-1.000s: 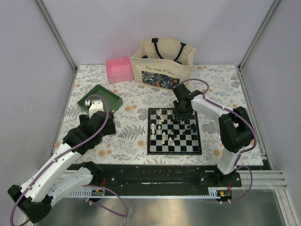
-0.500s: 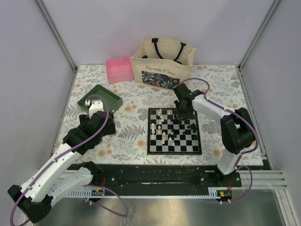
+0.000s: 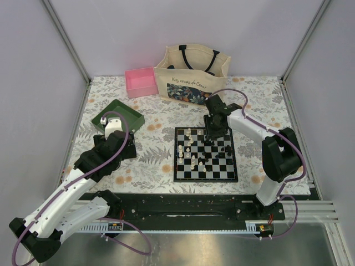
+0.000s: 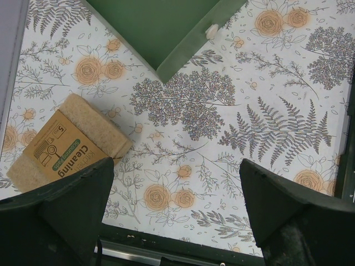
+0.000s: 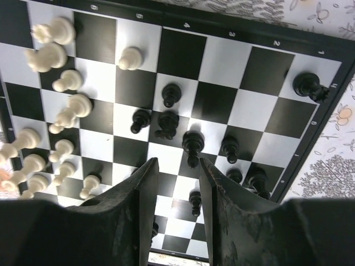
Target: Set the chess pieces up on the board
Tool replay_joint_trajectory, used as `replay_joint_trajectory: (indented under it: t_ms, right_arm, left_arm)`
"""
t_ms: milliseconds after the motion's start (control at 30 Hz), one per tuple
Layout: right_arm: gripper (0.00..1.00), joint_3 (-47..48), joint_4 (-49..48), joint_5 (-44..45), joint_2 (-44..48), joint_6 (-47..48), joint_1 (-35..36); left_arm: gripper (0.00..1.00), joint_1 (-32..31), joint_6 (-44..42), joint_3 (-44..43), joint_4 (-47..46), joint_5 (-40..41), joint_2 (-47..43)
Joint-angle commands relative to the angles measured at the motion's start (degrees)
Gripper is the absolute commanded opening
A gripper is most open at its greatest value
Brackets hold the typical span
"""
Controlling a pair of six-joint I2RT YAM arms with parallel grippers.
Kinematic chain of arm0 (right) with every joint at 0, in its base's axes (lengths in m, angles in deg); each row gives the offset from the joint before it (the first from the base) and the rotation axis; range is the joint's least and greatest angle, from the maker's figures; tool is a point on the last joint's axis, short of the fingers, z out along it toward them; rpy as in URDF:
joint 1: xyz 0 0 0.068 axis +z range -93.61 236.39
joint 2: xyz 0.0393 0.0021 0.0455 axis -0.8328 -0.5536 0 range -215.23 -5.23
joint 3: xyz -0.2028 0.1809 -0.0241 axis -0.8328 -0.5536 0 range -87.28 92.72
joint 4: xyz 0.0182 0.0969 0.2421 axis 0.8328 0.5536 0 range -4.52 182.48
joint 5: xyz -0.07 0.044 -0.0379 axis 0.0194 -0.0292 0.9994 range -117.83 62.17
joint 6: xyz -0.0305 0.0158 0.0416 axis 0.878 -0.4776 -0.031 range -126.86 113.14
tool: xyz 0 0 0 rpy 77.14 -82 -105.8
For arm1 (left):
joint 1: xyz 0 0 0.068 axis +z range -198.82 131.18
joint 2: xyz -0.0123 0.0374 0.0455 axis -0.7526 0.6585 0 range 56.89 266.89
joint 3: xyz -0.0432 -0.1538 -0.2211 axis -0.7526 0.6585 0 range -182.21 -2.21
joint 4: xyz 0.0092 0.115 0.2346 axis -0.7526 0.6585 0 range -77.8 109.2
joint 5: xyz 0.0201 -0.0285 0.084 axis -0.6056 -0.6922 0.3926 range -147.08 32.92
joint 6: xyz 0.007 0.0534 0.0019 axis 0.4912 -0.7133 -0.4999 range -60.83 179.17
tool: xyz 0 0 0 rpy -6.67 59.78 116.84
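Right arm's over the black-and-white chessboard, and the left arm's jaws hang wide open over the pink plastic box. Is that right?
Not the pink plastic box. The left wrist view shows the left arm with its jaws wide open over the floral tablecloth, beside the dark green tray and a tan cleaning pad. The right arm is over the black-and-white chessboard, as you said.

The board [image 3: 206, 178], checked black and white inside a black border, lies flat on the desk [image 3: 150, 160]. Cream-white chess pieces [image 3: 190, 151] stand upright, crowded along its left columns. Black pieces [image 3: 224, 148] stand scattered over the right half, and a lone black piece [image 5: 308, 84] stands by one corner.
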Motion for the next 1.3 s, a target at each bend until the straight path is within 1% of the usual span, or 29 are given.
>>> replay_joint_trajectory:
  t_ms: [0,233,533,633,833,1067,1267]
  right_arm:
    - [0.45,3.0,-1.5,-3.09,-0.28,-0.93,0.54]
    - [0.47,3.7,-2.03,-3.0,-3.18,-1.2,0.54]
    - [0.48,5.28,-2.12,-2.39,-6.43,-0.76,0.54]
    - [0.46,5.55,-2.29,-2.39,-6.78,-0.76,0.54]
    - [0.36,5.81,-1.86,-2.56,-7.05,-0.76,0.54]
    - [0.39,5.2,-1.07,-3.09,-6.17,-0.32,0.54]
    - [0.32,5.02,-0.89,-3.18,-5.91,-0.23,0.54]
  left_arm:
    - [0.99,0.33,-0.71,-1.83,-1.37,-0.24,-0.24]
    - [0.99,0.33,-0.62,-1.92,-1.46,-0.24,-0.06]
    - [0.99,0.41,-0.71,-1.92,-1.46,-0.24,-0.06]
    - [0.99,0.33,-0.71,-1.92,-1.37,-0.24,0.2]
    - [0.99,0.33,-0.8,-1.92,-1.46,-0.24,0.2]
    - [0.99,0.33,-0.8,-1.92,-1.37,-0.33,0.2]
    - [0.99,0.33,-0.71,-2.01,-1.46,-0.32,0.11]
